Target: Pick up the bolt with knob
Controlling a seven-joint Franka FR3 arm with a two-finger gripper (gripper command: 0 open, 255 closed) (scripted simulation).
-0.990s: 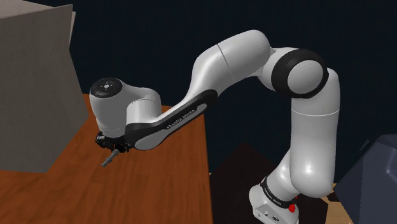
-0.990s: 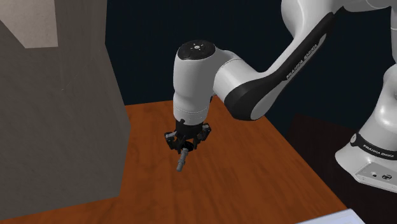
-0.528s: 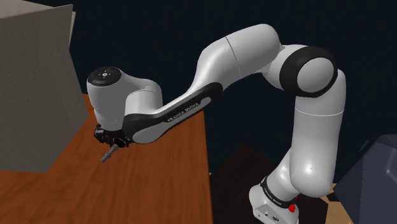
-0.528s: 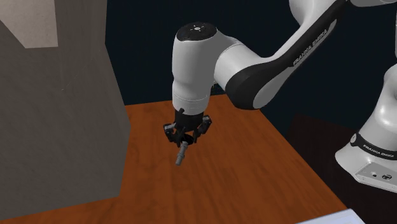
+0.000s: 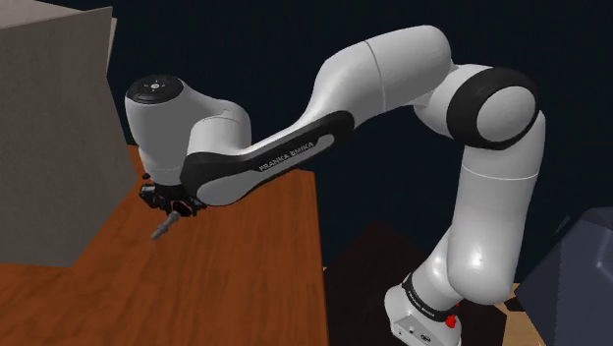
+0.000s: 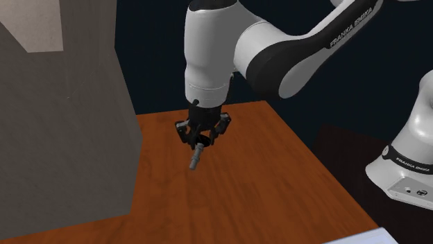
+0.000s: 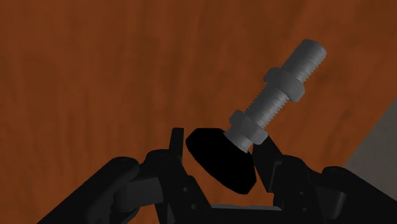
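The black gripper is clamped on the bolt, one finger on each side of its black knob. The knob is the broadest part and likely the surest thing to grip. The grey threaded shaft, which carries two nuts, juts away from the fingers and slants rather than running straight along them. That is probably because the round knob sits a little askew in the grip.

In the second exterior view the gripper points down from the white arm. The bolt hangs beneath it, tip lowest, over the far part of the wooden table. It appears to hang clear of the wood, so the pick looks essentially made.

The shoulder view shows the gripper and bolt near the table edge that runs along a tall grey block, close to it but not touching. The arm reaches there from its stand, which is beyond the table's opposite edge. With the block so near, any further lift would do best to go straight up.
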